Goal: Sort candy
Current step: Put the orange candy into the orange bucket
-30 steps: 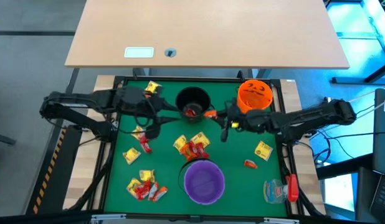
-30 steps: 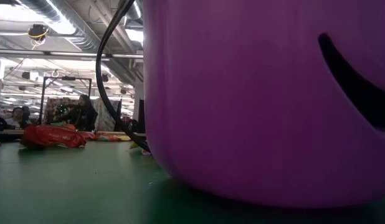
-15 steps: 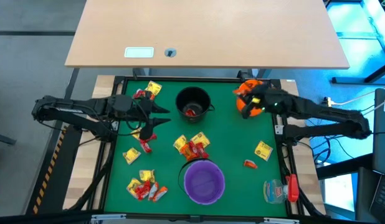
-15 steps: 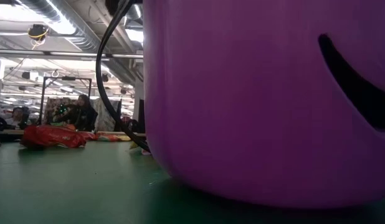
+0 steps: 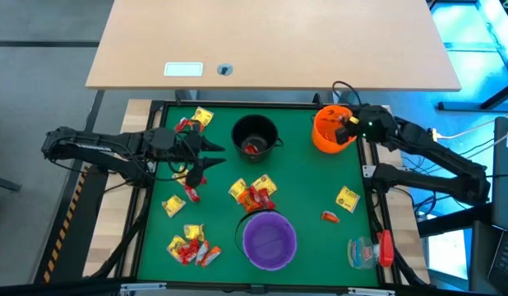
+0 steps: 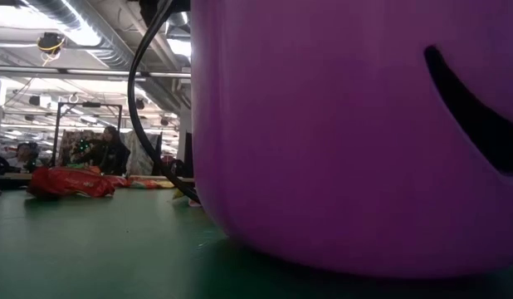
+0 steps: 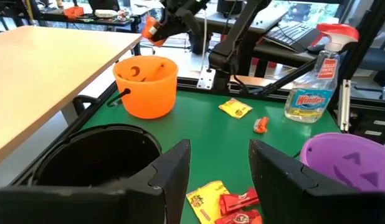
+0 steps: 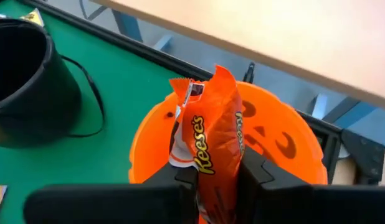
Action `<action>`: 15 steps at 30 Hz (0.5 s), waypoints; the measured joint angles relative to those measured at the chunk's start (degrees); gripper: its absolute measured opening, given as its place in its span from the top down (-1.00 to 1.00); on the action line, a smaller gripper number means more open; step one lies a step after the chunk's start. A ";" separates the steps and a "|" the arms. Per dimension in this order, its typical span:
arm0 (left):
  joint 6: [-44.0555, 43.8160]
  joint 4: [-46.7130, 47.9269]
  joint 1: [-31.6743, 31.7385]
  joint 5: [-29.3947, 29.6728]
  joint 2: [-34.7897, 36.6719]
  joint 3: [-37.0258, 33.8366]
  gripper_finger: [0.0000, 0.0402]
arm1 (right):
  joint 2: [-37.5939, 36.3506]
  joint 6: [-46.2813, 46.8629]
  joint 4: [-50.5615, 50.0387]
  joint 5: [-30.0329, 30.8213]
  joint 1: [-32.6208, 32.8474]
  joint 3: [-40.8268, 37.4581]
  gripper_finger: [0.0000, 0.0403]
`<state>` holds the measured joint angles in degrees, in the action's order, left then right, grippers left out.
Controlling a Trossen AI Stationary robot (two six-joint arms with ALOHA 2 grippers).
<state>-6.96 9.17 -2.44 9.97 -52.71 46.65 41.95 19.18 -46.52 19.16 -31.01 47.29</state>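
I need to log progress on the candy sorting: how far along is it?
Early. Done: red candy already lies in the black bucket. In hand: the right pincer holds an orange Reese's pack over the orange bucket. Left: the purple bucket looks empty, and many candies lie on the green mat. The left pincer is open above the mat, holding nothing.
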 joint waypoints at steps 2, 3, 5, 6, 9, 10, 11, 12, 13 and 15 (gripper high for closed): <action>0.02 0.02 -0.01 -0.28 0.00 0.00 0.24 | 0.17 0.09 -0.14 -2.38 -1.40 0.00 0.69; 0.02 0.04 -0.02 -0.30 0.00 0.00 0.24 | 0.23 0.09 -0.39 -3.74 -2.05 0.00 0.65; 0.02 0.04 -0.02 -0.30 0.00 0.00 0.24 | 0.31 0.09 -0.92 -5.38 -3.17 0.00 0.51; 0.04 0.07 -0.02 -0.30 0.00 0.00 0.24 | 0.29 0.16 -1.16 -5.53 -3.54 0.00 0.43; 0.66 0.07 -0.02 -0.41 0.00 0.00 0.24 | 0.31 0.83 -2.08 -4.49 -4.41 0.00 0.17; 1.04 0.09 -0.02 -0.41 0.00 0.00 0.24 | 0.31 1.38 -2.19 -4.07 -4.49 0.00 0.08; 1.10 0.09 -0.03 -0.41 0.00 0.00 0.24 | 0.29 1.70 -2.18 -3.85 -4.70 0.00 0.01; 1.12 0.09 -0.19 -0.41 -0.02 0.00 0.24 | 0.26 1.80 -2.16 -3.83 -4.76 0.00 -0.06; 1.16 0.11 -0.39 -0.37 -0.02 0.00 0.24 | 0.16 1.82 -2.17 -3.82 -4.74 0.00 -0.12; 1.89 0.11 -0.77 -0.15 -0.02 0.00 0.24 | 0.14 2.09 -2.12 -3.90 -4.67 0.00 -0.21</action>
<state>-5.08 9.28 -3.20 9.83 -52.73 46.65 42.09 21.27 -48.65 15.26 -35.68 47.29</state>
